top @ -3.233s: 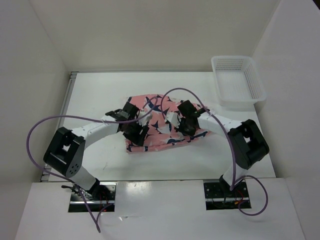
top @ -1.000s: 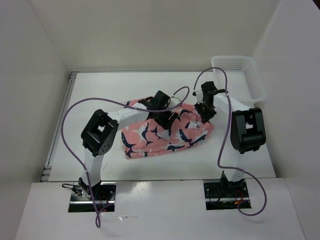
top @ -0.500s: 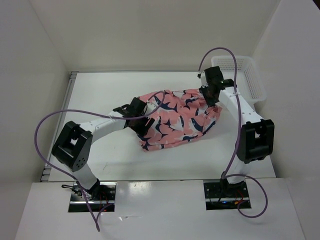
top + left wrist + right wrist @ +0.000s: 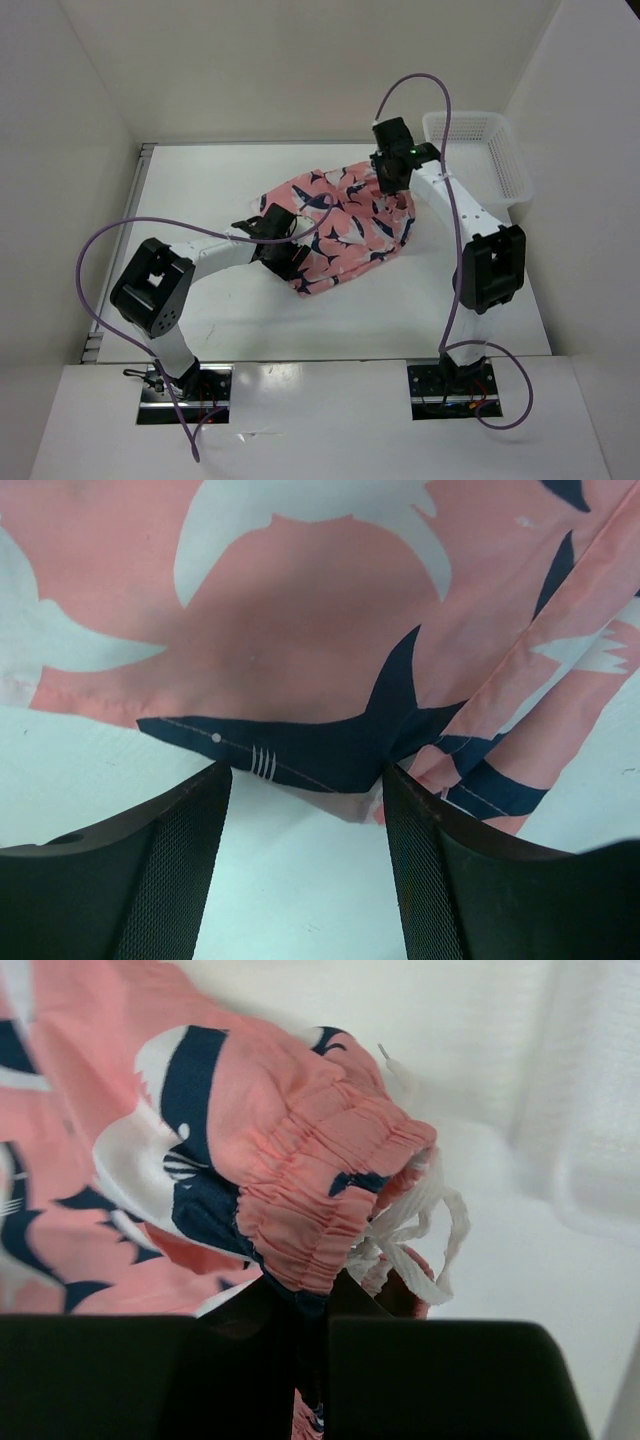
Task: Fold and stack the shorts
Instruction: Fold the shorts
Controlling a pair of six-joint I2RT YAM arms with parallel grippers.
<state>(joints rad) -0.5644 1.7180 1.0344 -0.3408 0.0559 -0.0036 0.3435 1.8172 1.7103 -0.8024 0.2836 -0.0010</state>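
Since a moment ago our right claw (image 4: 393,186) has lifted one end of the shorts (image 4: 345,225), pinching their waistband. Our left claw (image 4: 305,785) gapes wide at their hem, gripping nothing.

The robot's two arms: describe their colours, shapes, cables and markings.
Both the left arm and right arm have slim white links joined by blocky black joint housings. A thin purple cable loops along each. The left end effector has two broad black fingers faced with fine mesh-textured pads; the right end effector is black, with a small green light near it.
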